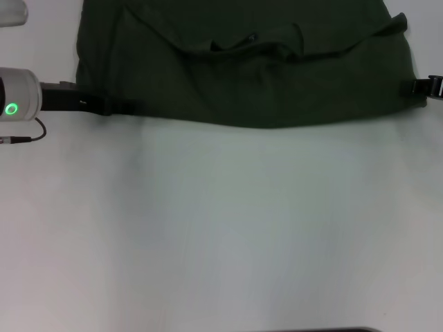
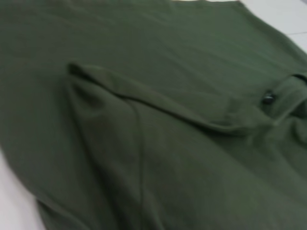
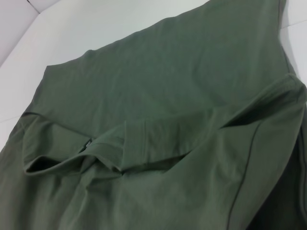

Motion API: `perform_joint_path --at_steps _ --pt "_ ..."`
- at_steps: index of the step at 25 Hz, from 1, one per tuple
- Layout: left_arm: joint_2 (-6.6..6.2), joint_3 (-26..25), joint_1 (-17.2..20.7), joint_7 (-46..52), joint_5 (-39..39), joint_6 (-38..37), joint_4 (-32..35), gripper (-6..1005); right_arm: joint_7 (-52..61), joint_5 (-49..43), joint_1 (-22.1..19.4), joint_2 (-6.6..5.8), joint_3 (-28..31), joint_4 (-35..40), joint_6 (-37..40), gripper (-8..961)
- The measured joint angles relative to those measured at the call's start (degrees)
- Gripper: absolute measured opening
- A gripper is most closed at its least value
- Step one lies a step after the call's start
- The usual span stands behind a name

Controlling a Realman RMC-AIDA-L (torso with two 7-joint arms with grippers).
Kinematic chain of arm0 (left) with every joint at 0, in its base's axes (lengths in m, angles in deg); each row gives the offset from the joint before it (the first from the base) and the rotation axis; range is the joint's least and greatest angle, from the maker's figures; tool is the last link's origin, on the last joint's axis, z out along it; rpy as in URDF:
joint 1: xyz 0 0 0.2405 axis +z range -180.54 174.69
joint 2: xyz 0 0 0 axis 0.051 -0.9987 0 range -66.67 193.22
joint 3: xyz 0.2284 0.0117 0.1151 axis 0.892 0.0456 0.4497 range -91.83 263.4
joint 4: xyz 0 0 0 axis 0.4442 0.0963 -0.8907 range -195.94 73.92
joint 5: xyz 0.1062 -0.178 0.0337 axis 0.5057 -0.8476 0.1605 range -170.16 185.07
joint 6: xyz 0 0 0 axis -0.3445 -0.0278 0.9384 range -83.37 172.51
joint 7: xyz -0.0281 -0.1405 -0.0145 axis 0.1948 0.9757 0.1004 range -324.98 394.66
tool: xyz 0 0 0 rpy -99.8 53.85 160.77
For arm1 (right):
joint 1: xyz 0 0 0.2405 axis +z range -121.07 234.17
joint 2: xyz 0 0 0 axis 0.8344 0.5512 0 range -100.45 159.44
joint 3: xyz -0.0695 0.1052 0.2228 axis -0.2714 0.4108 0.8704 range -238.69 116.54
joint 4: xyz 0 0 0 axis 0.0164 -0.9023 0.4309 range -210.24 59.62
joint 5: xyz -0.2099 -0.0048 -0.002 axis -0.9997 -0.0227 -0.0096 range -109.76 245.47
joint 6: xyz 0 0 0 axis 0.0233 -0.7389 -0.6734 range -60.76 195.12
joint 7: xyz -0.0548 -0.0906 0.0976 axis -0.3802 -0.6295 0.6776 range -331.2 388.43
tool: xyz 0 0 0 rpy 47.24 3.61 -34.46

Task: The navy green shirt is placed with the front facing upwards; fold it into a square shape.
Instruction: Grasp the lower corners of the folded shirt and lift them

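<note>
The navy green shirt point(image 1: 242, 76) lies across the far part of the white table point(image 1: 221, 228), one layer folded over another, and its collar with a black tag point(image 1: 252, 38) shows on top. No lettering is visible. My left gripper point(image 1: 104, 105) is at the shirt's near left corner, touching the cloth edge. My right gripper point(image 1: 422, 86) meets the shirt's right edge. The left wrist view is filled with the folded shirt point(image 2: 144, 134) and its tag point(image 2: 267, 99). The right wrist view shows the shirt point(image 3: 168, 120), its collar fold and the tag point(image 3: 86, 145).
A white object point(image 1: 10, 14) sits at the far left corner. A thin black cable point(image 1: 28, 135) hangs from the left arm's wrist. A dark strip point(image 1: 325, 329) runs along the near edge of the table.
</note>
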Motion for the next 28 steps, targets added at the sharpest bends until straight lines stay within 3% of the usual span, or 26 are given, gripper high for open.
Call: perform_joint_path --at_steps 15,28 --pt "-0.25 -0.47 -0.86 -0.29 -4.18 -8.0 2.45 928 -0.4 0.0 -0.06 0.0 0.0 0.0 -0.19 44" --pt "0.66 0.81 0.25 -0.39 -3.59 2.51 2.44 923 -0.46 0.0 -0.51 0.18 0.0 -0.41 -0.27 45"
